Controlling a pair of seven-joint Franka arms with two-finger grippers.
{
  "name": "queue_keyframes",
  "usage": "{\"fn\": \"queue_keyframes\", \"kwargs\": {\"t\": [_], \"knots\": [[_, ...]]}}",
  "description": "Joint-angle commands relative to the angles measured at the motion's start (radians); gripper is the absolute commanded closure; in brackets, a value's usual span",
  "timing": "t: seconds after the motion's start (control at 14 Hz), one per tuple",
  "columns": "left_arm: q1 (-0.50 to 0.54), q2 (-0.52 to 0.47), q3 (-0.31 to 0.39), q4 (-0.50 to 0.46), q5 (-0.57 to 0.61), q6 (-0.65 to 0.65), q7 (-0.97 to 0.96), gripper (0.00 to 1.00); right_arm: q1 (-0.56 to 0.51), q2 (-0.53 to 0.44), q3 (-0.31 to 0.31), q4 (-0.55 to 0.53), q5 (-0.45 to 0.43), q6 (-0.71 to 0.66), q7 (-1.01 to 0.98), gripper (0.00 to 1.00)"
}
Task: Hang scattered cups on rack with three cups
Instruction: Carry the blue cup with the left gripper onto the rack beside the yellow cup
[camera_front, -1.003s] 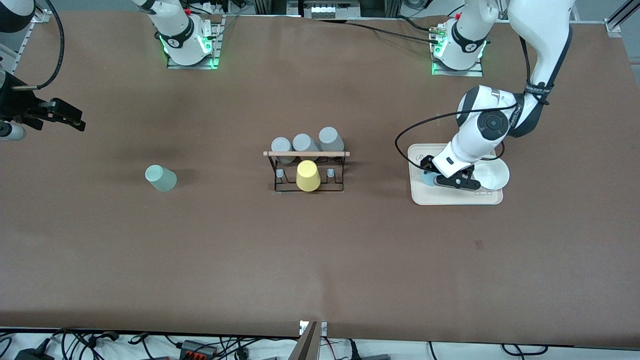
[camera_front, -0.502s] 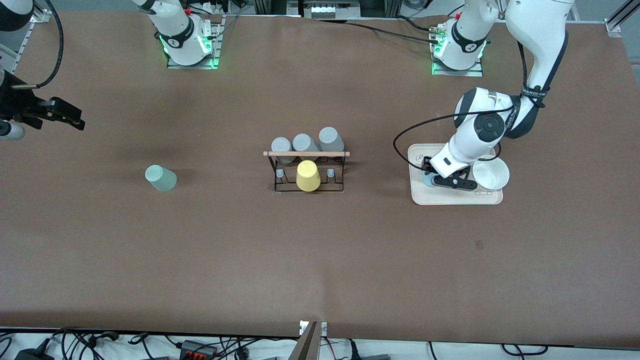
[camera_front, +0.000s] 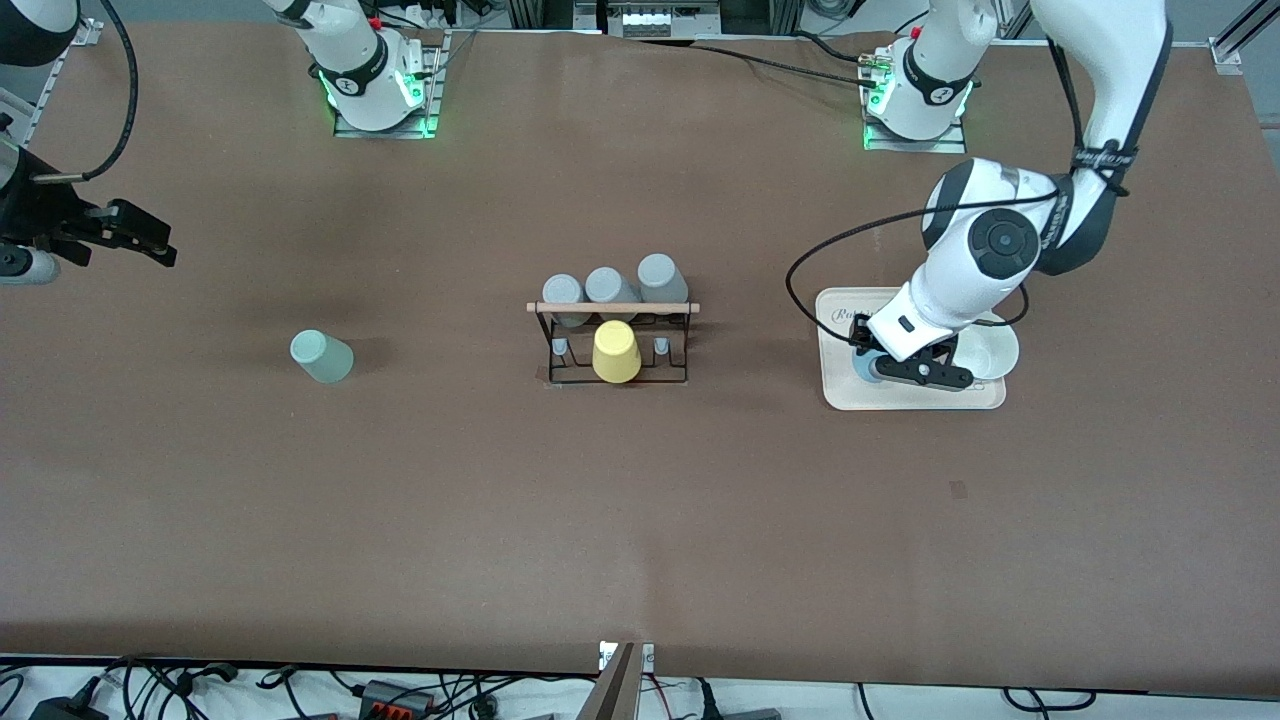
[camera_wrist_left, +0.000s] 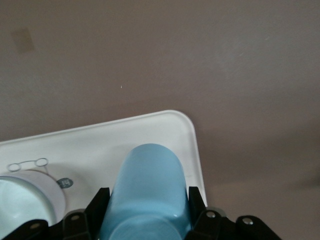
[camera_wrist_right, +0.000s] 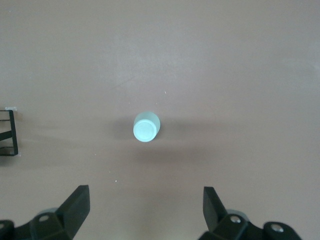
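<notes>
Rack (camera_front: 612, 340) mid-table; one cup (camera_front: 321, 356) toward the right arm's end, tray (camera_front: 905, 395) toward the left arm's

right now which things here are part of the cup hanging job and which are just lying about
Job: blue cup gripped in left hand over the tray; green cup; rack with yellow and grey cups; right hand, open, waiting.
Lying about: tray, white bowl.

Tray, bowl (camera_front: 990, 348)
</notes>
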Motion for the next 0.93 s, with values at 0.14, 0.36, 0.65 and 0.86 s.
{"fn": "queue_keyframes", "kwargs": {"t": [0.14,0.36,0.65,0.86], "knots": [[-0.101,0.085,-0.055,0.356,0.000,-0.179,-0.176,0.70,0.002,0.018,-0.001,0.014,-0.011,0.014,-0.014,0.00],[-0.230,0.231,-0.052,0.588,0.000,-0.264,-0.447,0.70,0.003,0.046,-0.001,0.017,-0.008,0.023,-0.013,0.00],[-0.339,0.364,-0.041,0.735,0.002,-0.261,-0.653,0.70,0.005,0.122,-0.001,0.042,-0.006,0.051,-0.013,0.00],[-0.395,0.383,-0.036,0.742,0.110,-0.256,-0.742,0.70,0.006,0.127,-0.001,0.043,0.000,0.051,-0.001,0.00]]}}
